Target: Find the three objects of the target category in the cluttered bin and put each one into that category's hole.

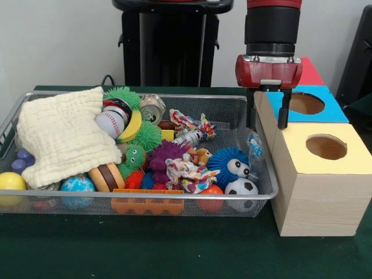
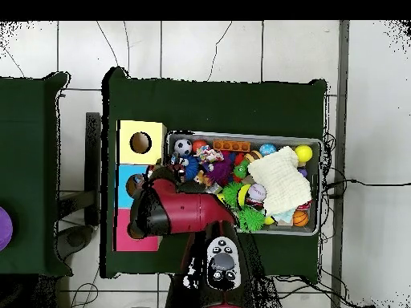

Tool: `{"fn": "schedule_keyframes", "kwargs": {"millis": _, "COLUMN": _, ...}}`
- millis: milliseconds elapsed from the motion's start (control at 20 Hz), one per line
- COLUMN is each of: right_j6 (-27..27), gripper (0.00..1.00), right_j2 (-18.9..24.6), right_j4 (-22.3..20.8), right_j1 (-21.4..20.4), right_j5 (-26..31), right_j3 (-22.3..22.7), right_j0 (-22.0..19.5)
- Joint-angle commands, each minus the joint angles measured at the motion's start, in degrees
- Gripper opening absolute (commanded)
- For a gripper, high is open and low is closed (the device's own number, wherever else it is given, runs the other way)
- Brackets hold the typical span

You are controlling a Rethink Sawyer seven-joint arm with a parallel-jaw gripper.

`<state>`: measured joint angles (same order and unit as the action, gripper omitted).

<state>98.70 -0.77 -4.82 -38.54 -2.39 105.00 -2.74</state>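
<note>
End effector (image 1: 267, 124) hangs empty, fingers apart, over the seam between the wire bin (image 1: 264, 174) and the row of hole boxes.

Nearest the camera, below and left of the end effector, an orange block (image 1: 147, 204) lies against the bin's front wall, with a soccer ball (image 1: 240, 187) and a blue spiky ball (image 1: 231, 164) just below its fingers. The yellow box (image 1: 321, 174) with its round hole stands below and to its right. Farther left a cream cloth (image 1: 63, 135) covers toys, beside a baseball (image 1: 109, 123) and green spiky balls (image 1: 146, 136). Just behind the finger nearer the boxes sits the blue box (image 1: 331, 104), the red box (image 1: 309, 72) beyond, all on the green counter (image 1: 174, 256).
</note>
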Motion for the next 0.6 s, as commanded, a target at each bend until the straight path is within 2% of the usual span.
{"fn": "schedule_keyframes", "kwargs": {"millis": 50, "right_j6": 12.05, "gripper": 1.0, "right_j2": 3.3, "right_j4": -0.49, "right_j1": 8.78, "right_j5": -7.18, "right_j3": 1.85, "right_j0": -4.21}}
{"fn": "schedule_keyframes", "kwargs": {"millis": 350, "right_j6": 10.38, "gripper": 1.0, "right_j2": 5.59, "right_j4": -1.53, "right_j1": 8.23, "right_j5": -6.3, "right_j3": 2.57, "right_j0": -6.78}}
{"fn": "schedule_keyframes", "kwargs": {"millis": 600, "right_j6": 9.95, "gripper": 1.0, "right_j2": 5.71, "right_j4": -1.42, "right_j1": 8.59, "right_j5": -6.38, "right_j3": 2.48, "right_j0": -6.83}}
